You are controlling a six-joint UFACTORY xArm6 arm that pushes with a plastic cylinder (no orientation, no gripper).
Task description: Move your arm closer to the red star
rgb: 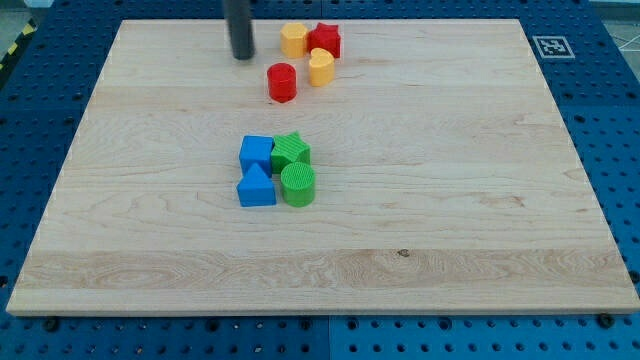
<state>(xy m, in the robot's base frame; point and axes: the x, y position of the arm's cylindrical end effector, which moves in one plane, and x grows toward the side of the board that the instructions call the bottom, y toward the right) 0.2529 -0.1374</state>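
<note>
1. Pale wooden tabletop [450,230]: rectangular board, grain running left to right, set on a blue perforated base [620,150]; fiducial marker [549,46] at the view's top right corner.
2. Straight dark rod, lower end being my tip [242,57]: planted on the board near the view's top edge, left of centre. No pincer fitted, hence nothing open, nothing closed, nothing held.
3. Red star-shaped block [324,39]: the task's thing, near the view's top edge, right of my tip and at about the same depth on the board, slightly farther up the view.
4. Yellow hexagonal block [294,39]: touching or just beside the red star on its left side, lying between my tip and the star.
5. Second yellow block [321,67]: just below the red star.
6. Red block, cylindrical [282,82]: below and right of my tip, apart from it.
7. Central cluster, well apart from my tip, toward the view's bottom: blue cube-like block [256,152], green star-like block [291,151], blue triangular block [256,187], green cylinder [298,185].
8. Governing relation, as a judgement: star lying due right of my tip; direct rightward travel likely to meet the first yellow block before the star.
</note>
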